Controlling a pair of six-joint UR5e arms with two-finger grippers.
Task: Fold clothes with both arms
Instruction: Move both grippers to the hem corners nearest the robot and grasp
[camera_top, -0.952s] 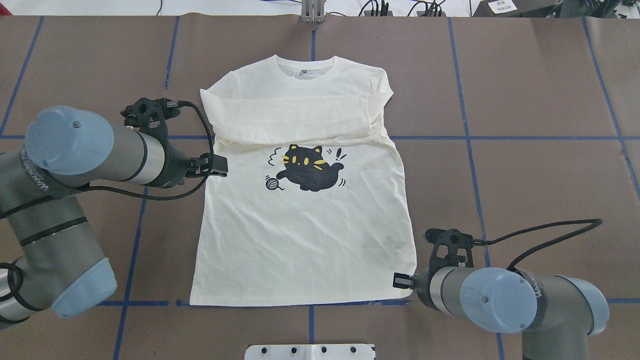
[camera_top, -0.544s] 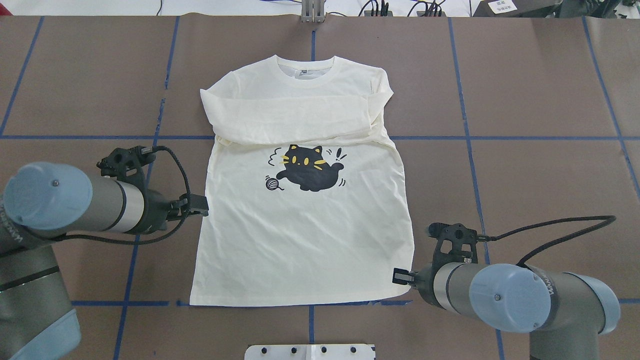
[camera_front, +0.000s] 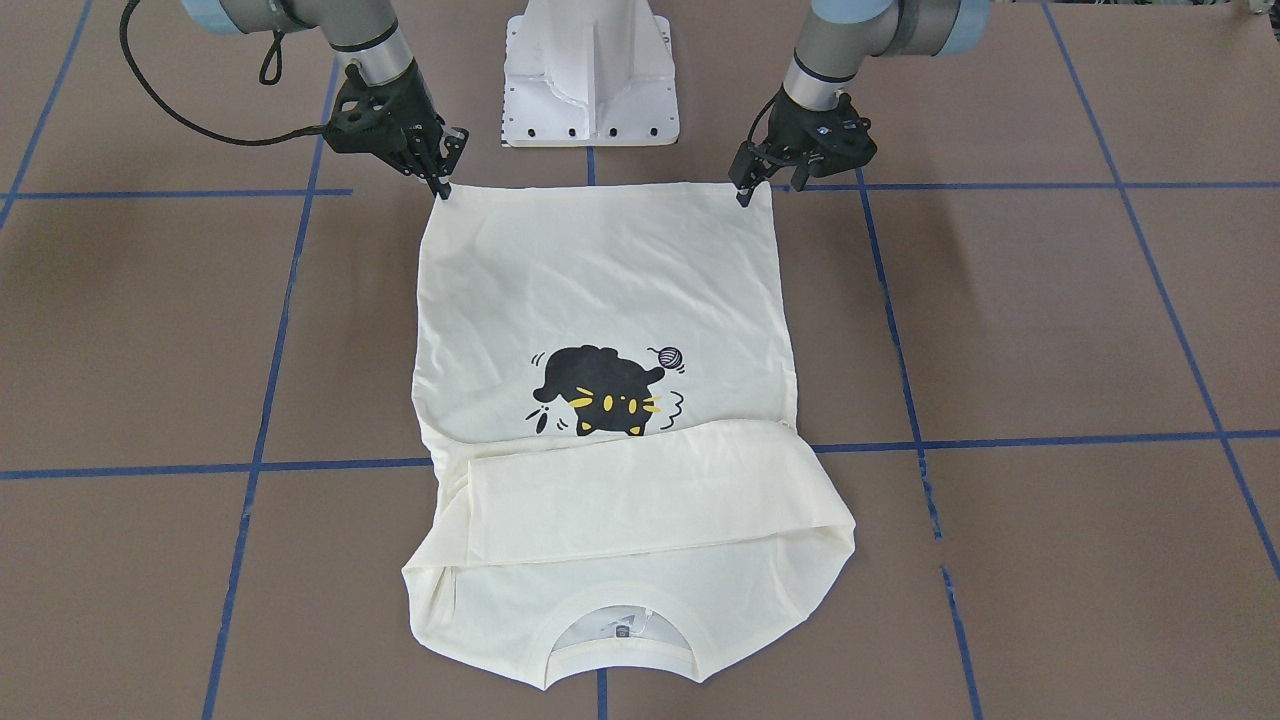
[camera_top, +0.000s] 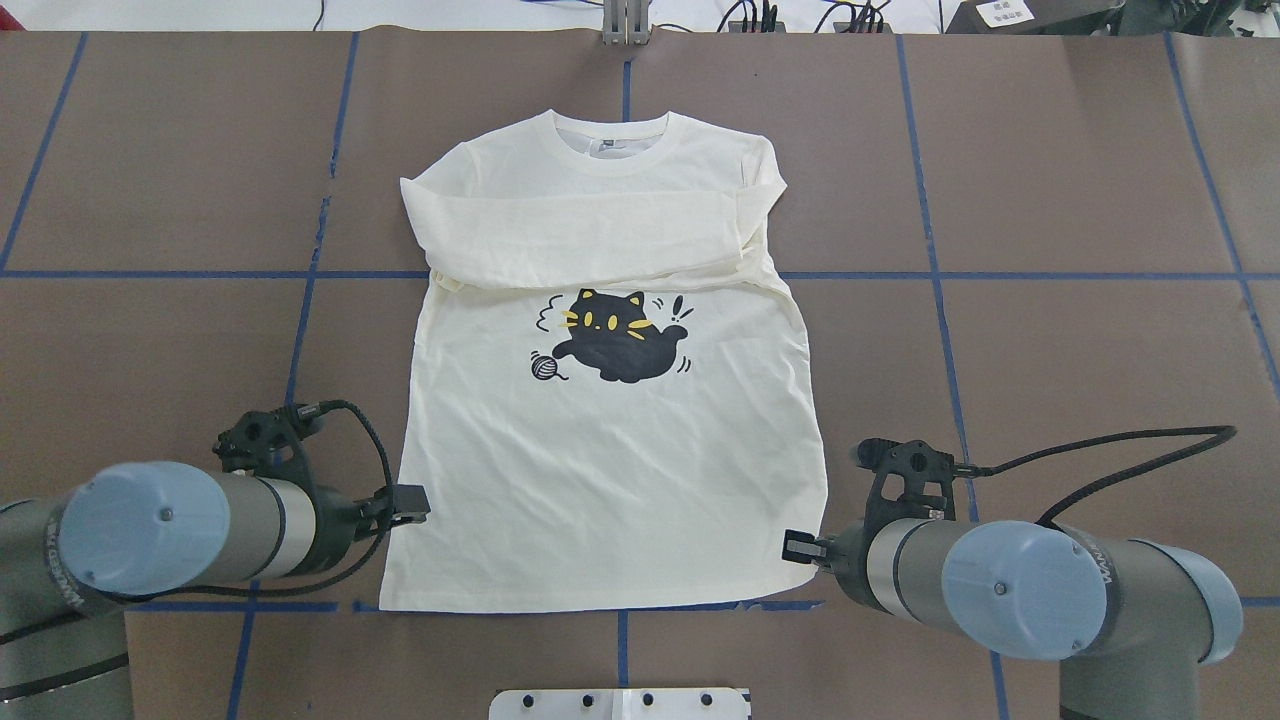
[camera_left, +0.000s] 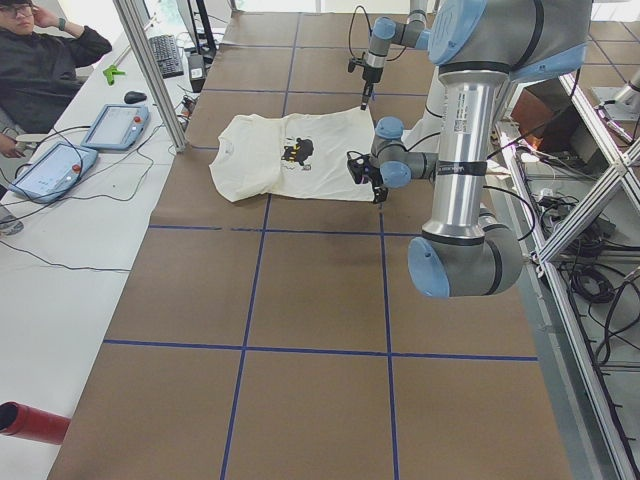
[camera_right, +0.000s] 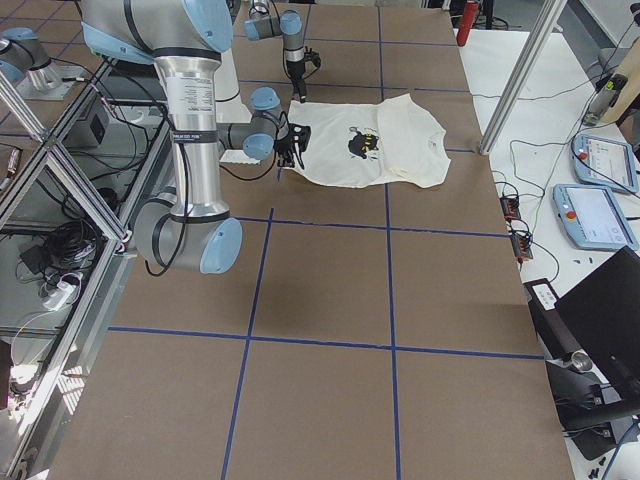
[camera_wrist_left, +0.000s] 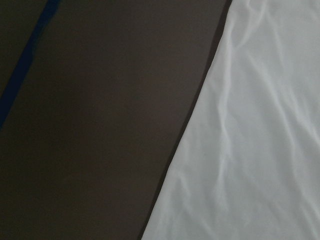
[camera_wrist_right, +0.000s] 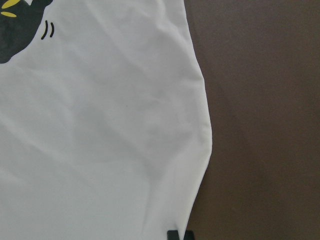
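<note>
1. A cream long-sleeved T-shirt (camera_top: 610, 480) lay flat and face up at the middle of a brown table (camera_top: 1050, 200) marked with blue tape lines (camera_top: 1000, 275).
2. Seen from overhead, its collar (camera_top: 625, 140) pointed to 12 o'clock and its hem to 6 o'clock, toward the robot.
3. Both sleeves (camera_top: 590, 230) were folded across the chest in a band just above a black cat print (camera_top: 615, 340), which had a small yarn ball at its 8 o'clock.
4. The left gripper (camera_top: 412, 497) was at the shirt's 8 o'clock, its tip over the left side edge a little above the hem corner.
5. Its wrist camera showed only that cloth edge and bare table, so I could not tell whether it touched the cloth; its jaws were apart.
6. The right gripper (camera_top: 797, 547) was at the shirt's 4 o'clock, its tip over the right side edge near the hem corner.
7. Its wrist camera caught just the black ends of its fingertips (camera_wrist_right: 180, 235) at the cloth edge; they pinched the fabric.
8. The white robot base (camera_front: 590, 70) stood just beyond the hem, between the two arms.
9. A seated person (camera_left: 45, 60) was at a side bench at the table's far end.
</note>
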